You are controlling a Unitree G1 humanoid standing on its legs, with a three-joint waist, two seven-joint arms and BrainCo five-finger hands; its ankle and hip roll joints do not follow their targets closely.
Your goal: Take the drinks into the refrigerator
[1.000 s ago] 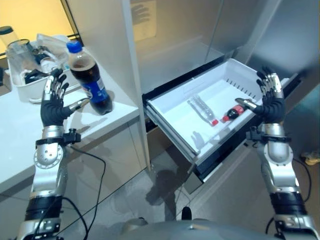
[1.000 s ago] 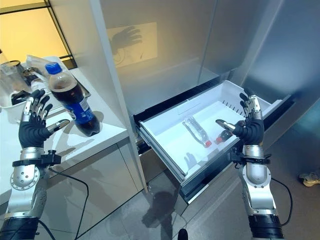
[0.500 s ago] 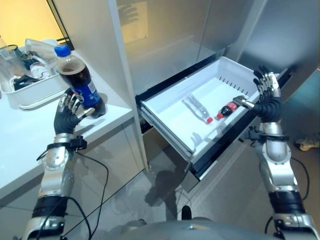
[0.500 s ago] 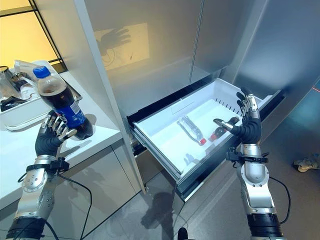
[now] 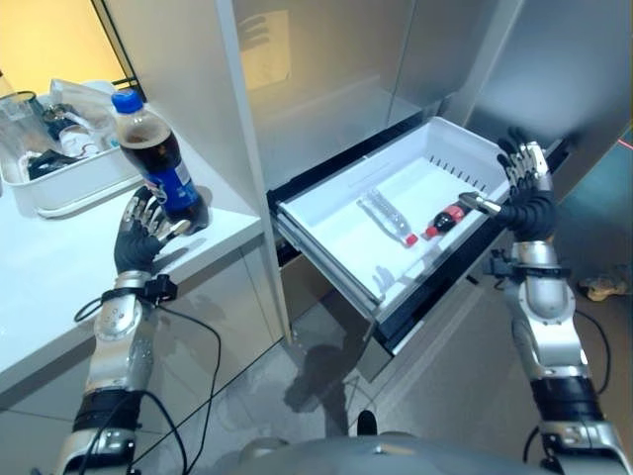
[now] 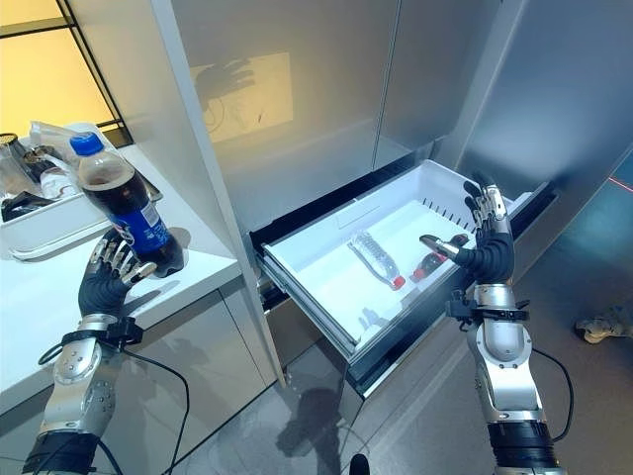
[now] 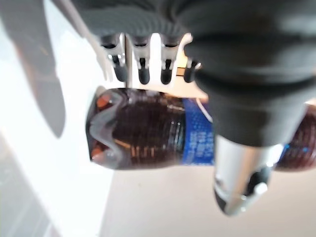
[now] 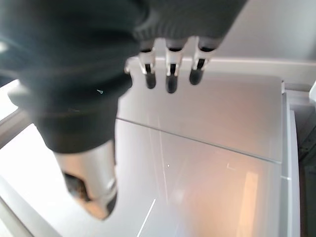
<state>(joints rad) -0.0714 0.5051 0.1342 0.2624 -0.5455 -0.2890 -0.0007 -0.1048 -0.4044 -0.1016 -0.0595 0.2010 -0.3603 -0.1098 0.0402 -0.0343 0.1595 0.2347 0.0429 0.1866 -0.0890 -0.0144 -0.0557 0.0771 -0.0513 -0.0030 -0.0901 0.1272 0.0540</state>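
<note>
The big cola bottle [image 5: 158, 158] stands on the white counter [image 5: 59, 267] at the left. The left hand [image 5: 140, 234] is just beside its bottom, fingers spread wide and holding nothing. The right hand [image 5: 524, 193] is spread wide too, empty, by the right side of the pulled-out white drawer [image 5: 336, 223], where a clear bottle [image 5: 388, 215] and a small cola bottle [image 5: 444, 218] lie.

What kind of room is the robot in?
Probably a kitchen: a fridge drawer stands pulled out with two small bottles inside, and a cola bottle stands on a white counter.
</note>
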